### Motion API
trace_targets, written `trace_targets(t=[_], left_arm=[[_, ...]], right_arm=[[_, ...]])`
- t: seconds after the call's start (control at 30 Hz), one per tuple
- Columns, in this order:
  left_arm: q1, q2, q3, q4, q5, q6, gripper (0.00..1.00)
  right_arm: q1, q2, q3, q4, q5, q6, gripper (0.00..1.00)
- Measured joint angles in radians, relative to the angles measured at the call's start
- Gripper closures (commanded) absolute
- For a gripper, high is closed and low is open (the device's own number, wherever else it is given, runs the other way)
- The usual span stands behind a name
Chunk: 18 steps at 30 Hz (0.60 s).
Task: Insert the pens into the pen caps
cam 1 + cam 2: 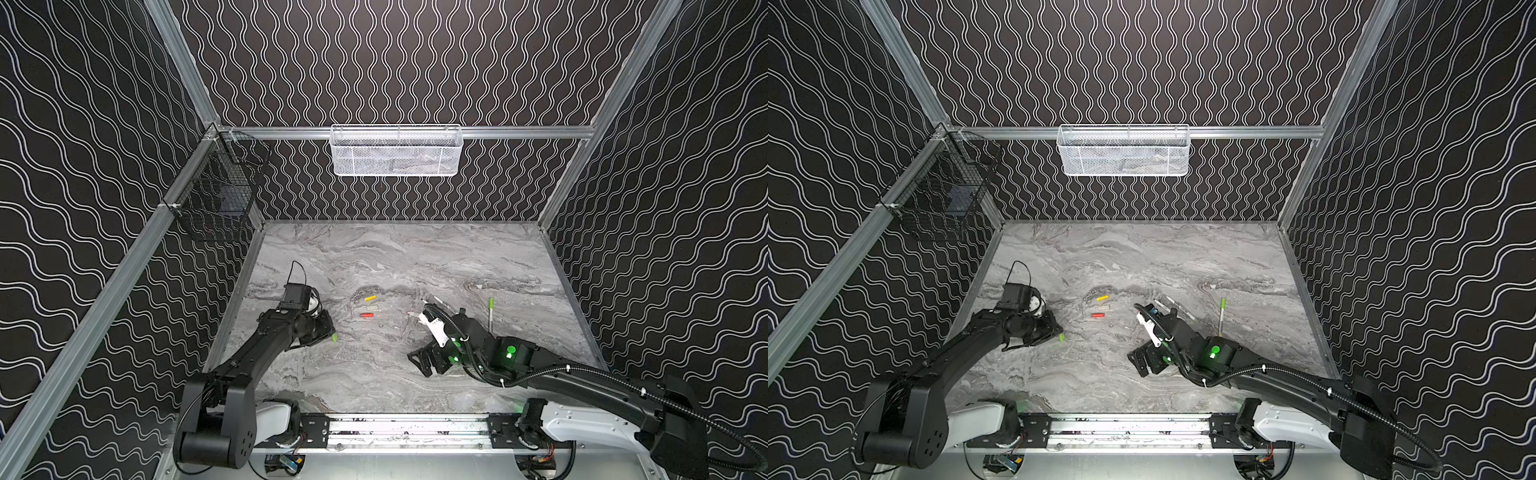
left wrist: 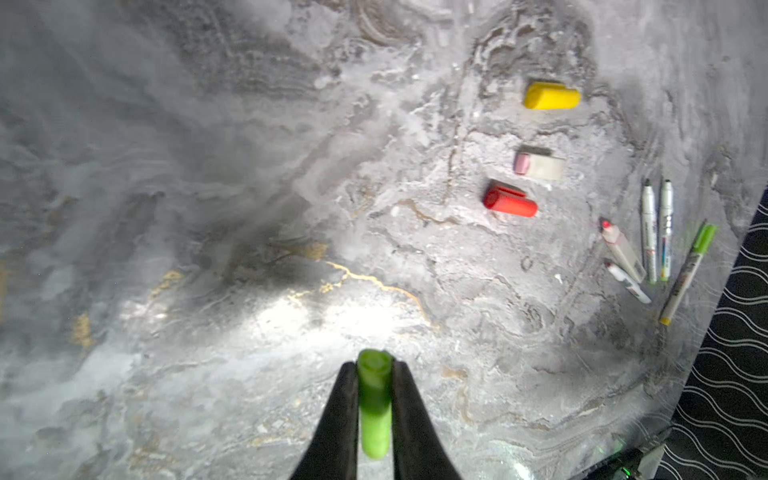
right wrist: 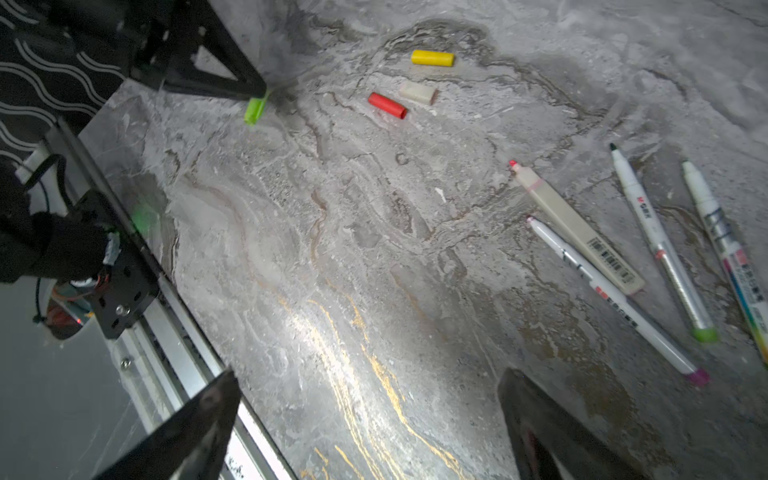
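Observation:
My left gripper (image 2: pixel 375 368) is shut on a bright green pen cap (image 2: pixel 375 399), held just above the table at the left (image 1: pixel 334 337). Yellow (image 1: pixel 370 298), pale (image 1: pixel 372 308) and red (image 1: pixel 366 315) pen caps lie loose mid-table. Several uncapped pens (image 3: pixel 611 293) lie fanned side by side on the marble, partly hidden under my right arm in both top views. One pen with a green cap on it (image 1: pixel 491 311) lies further right. My right gripper (image 3: pixel 368 376) hangs open and empty over bare marble near the front (image 1: pixel 424 359).
A white mesh basket (image 1: pixel 396 151) hangs on the back wall. A black wire basket (image 1: pixel 216 199) hangs at the back left corner. A metal rail (image 1: pixel 407 430) runs along the table's front edge. Patterned walls close in three sides.

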Motion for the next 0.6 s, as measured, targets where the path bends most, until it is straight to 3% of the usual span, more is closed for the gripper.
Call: trace_targets(t=[0.13, 0.3, 0.5, 0.6], left_arm=[[-0.049, -0.043, 0.0, 0.001, 0.009, 0.0, 0.84], [-0.084, -0.092, -0.002, 0.003, 0.015, 0.0, 0.83], [-0.09, -0.109, -0.012, 0.027, 0.032, 0.0, 0.83], [-0.09, -0.114, -0.015, 0.035, 0.04, 0.0, 0.83]], right_arm=[[-0.256, 0.045, -0.001, -0.003, -0.065, 0.05, 0.0], [-0.449, 0.114, 0.035, -0.045, -0.151, 0.031, 0.03], [-0.55, 0.379, 0.239, -0.135, -0.16, -0.094, 0.32], [-0.573, 0.499, 0.341, -0.198, -0.106, -0.146, 0.41]])
